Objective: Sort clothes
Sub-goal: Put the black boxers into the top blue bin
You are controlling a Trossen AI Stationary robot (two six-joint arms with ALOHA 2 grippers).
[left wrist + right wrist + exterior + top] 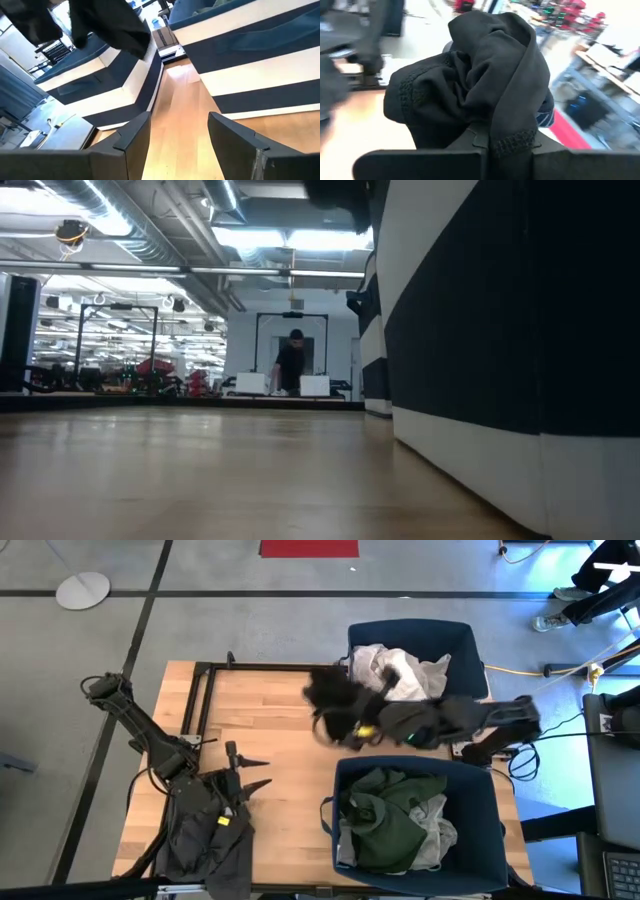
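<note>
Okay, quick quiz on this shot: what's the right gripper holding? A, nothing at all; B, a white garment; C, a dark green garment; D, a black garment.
D: in the right wrist view the right gripper is shut on a black garment, which the high view shows dangling beside the far bin, whose top piece is white.

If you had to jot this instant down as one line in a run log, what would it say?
right end effector: shut on black garment, between the bins | left end effector: open, empty, above table | near bin: green and grey clothes
</note>
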